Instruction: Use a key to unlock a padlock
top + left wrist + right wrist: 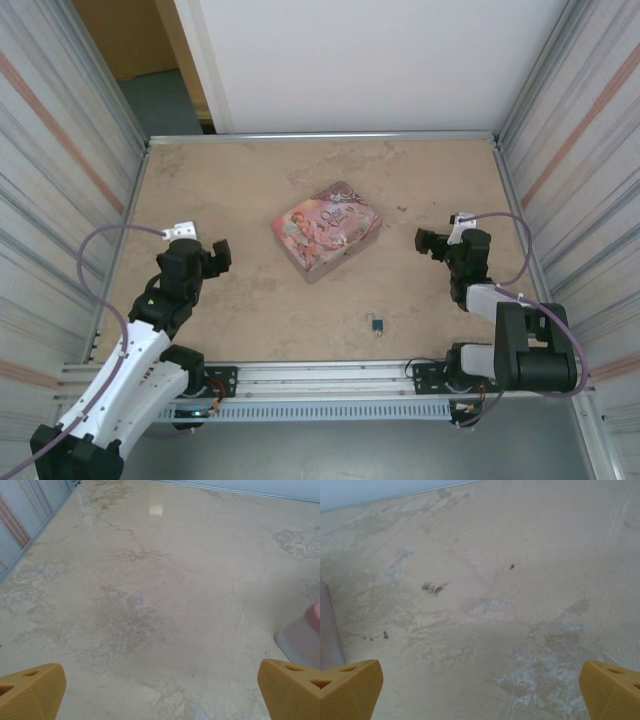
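While left gripper [160, 692] and right gripper [480, 692] hang with jaws spread, empty | we note padlock [377, 324] | long axis roughly near-to-far | pointing end too small to tell

Both arms bolt onto the silver rail [330, 378] and they're mostly chunky black. Left arm [140, 350] at the rail's left end has long white shells and a tiny green light [152, 298]; right arm [525, 355] has two white shells. Lilac cables [92, 262] loop off each. Fingers [30, 692] are mustard-yellow wedges, textured inside.
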`<control>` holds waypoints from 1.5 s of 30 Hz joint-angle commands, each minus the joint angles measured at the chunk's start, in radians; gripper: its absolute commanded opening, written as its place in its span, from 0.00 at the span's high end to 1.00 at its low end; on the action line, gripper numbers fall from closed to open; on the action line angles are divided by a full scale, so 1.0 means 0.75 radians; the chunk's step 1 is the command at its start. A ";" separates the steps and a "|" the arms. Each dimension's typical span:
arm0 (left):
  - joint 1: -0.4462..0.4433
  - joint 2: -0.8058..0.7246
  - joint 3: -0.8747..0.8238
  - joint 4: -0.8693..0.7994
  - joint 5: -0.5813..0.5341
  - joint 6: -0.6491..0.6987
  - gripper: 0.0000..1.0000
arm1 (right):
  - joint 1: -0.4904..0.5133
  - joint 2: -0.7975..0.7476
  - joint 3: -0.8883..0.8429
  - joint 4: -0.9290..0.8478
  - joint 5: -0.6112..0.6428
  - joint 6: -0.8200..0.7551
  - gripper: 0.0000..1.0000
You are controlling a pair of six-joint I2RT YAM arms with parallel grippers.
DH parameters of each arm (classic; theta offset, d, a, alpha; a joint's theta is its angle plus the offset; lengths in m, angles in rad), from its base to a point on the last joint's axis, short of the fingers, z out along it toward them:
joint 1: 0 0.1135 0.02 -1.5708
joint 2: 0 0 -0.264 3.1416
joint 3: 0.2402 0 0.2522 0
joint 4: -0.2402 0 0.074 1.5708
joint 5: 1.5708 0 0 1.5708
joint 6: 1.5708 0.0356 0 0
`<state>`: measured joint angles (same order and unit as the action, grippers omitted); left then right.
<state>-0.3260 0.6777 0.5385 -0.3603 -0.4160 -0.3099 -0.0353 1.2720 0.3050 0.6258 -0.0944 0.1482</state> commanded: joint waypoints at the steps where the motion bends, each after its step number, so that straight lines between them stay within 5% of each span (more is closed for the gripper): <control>1: 0.015 -0.007 -0.020 0.029 -0.002 0.005 0.01 | -0.007 -0.017 -0.016 0.111 -0.039 -0.020 0.01; 15: 0.019 -0.007 -0.050 0.055 0.009 -0.005 0.01 | 0.002 -0.040 -0.110 0.280 -0.090 0.008 0.01; 30: 0.041 -0.053 -0.100 0.093 0.035 0.000 0.01 | 0.010 -0.146 -0.079 0.154 -0.042 -0.115 0.01; 45: 0.149 0.029 -0.119 0.177 0.100 0.047 0.01 | -0.022 0.149 -0.041 0.376 -0.055 -0.146 0.01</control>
<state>-0.2291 0.6857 0.4595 -0.2729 -0.3565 -0.3019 -0.0357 1.3472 0.2390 0.8383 -0.1349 0.0597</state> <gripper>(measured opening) 0.987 0.991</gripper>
